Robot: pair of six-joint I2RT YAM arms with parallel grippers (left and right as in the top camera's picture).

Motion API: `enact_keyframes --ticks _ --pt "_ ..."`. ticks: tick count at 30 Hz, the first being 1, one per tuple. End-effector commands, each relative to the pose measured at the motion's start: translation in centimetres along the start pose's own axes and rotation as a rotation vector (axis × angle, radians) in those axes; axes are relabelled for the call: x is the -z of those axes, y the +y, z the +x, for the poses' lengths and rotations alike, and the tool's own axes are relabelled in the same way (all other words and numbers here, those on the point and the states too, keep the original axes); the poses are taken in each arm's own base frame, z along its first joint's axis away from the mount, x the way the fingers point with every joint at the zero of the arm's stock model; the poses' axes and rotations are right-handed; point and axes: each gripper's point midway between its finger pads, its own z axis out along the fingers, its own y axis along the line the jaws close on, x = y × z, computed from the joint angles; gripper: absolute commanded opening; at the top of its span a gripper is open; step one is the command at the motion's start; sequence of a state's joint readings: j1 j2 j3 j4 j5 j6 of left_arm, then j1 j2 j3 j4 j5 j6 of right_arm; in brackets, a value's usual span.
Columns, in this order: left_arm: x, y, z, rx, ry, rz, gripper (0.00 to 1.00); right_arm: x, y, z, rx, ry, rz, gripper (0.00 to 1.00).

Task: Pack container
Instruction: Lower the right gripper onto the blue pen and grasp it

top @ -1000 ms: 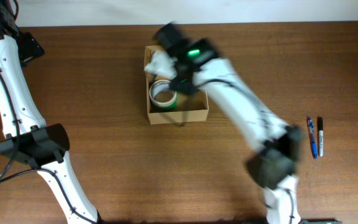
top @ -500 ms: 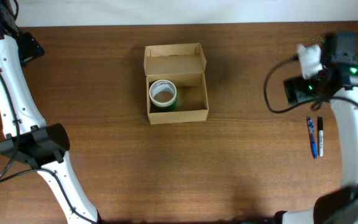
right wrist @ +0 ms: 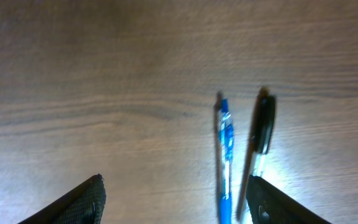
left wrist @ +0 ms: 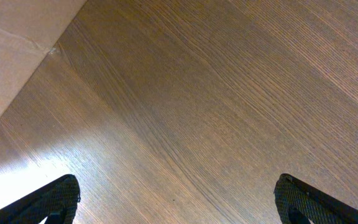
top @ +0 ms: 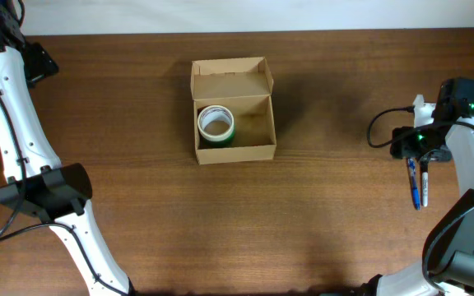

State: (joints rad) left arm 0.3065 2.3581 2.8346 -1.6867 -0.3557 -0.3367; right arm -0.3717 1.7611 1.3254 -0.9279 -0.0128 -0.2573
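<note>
I see a brown wooden table (top: 138, 181). Near the table's right edge two pens lie side by side, a blue pen (top: 415, 191) and a black pen (top: 424, 185) just right of it. Left of the table's centre, a green-sided tape roll (top: 202, 125) lies flat, hole up.

tape roll (top: 216, 124) in container (top: 254, 126), left side | pens (top: 415, 189) on table (top: 138, 123), far right

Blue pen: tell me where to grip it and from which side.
Probably grip the blue pen mid-barrel from straight above, closing across its width. It lies flat on the table, and the black marker lies close alongside, so the grip must fit that gap.
</note>
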Motion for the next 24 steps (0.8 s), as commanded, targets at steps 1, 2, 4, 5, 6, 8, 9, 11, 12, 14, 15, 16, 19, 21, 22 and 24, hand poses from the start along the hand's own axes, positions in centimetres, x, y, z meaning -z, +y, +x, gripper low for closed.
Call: enact_keyframes --ticks 1,2,4,5,6,8,9,11,12,14,15,16,19,21,22,24 --pt "1.2 0.7 -0.2 0.025 -0.022 0.006 1.00 -0.2 -1.1 0.0 -0.007 -0.001 0.054 0.74" --pt "1.2 0.7 -0.2 0.025 -0.022 0.006 1.00 -0.4 -1.3 0.0 -0.010 0.002 0.054 0.74" --pt "1.2 0.7 -0.2 0.025 -0.022 0.006 1.00 -1.1 -1.6 0.6 -0.023 0.026 0.050 0.73" --pt "1.2 0.7 -0.2 0.025 -0.022 0.006 1.00 -1.4 -1.8 0.8 -0.029 0.037 0.048 0.73" --pt "1.2 0.7 -0.2 0.025 -0.022 0.006 1.00 -1.9 -1.9 1.2 -0.039 0.052 0.044 0.73" --pt "1.2 0.7 -0.2 0.025 -0.022 0.006 1.00 -2.6 -2.1 2.1 -0.052 0.084 0.034 0.73" --pt "1.2 0.7 -0.2 0.025 -0.022 0.006 1.00 -2.8 -2.2 2.5 -0.066 0.099 0.032 0.73" --pt "1.2 0.7 -0.2 0.025 -0.022 0.006 1.00 -3.3 -2.3 3.2 -0.088 0.122 0.028 0.72" --pt "1.2 0.7 -0.2 0.025 -0.023 0.006 1.00 -3.5 -2.3 3.5 -0.089 0.132 0.026 0.70" --pt "1.2 0.7 -0.2 0.025 -0.022 0.006 1.00 -3.8 -2.1 4.0 -0.089 0.146 0.022 0.70" --pt "1.2 0.7 -0.2 0.025 -0.022 0.006 1.00 -3.9 -2.1 4.2 -0.089 0.152 0.021 0.70" --pt "1.2 0.7 -0.2 0.025 -0.022 0.006 1.00 -3.9 -2.0 4.3 -0.089 0.155 0.021 0.69" --pt "1.2 0.7 -0.2 0.025 -0.022 0.006 1.00 -4.1 -2.1 4.7 -0.091 0.166 0.029 0.68" --pt "1.2 0.7 -0.2 0.025 -0.022 0.006 1.00 -4.1 -2.5 4.7 -0.090 0.169 0.048 0.68" --pt "1.2 0.7 -0.2 0.025 -0.022 0.006 1.00 -4.2 -2.5 4.7 -0.090 0.167 0.052 0.68" --pt "1.2 0.7 -0.2 0.025 -0.022 0.006 1.00 -4.3 -2.8 4.5 -0.095 0.157 0.057 0.68"
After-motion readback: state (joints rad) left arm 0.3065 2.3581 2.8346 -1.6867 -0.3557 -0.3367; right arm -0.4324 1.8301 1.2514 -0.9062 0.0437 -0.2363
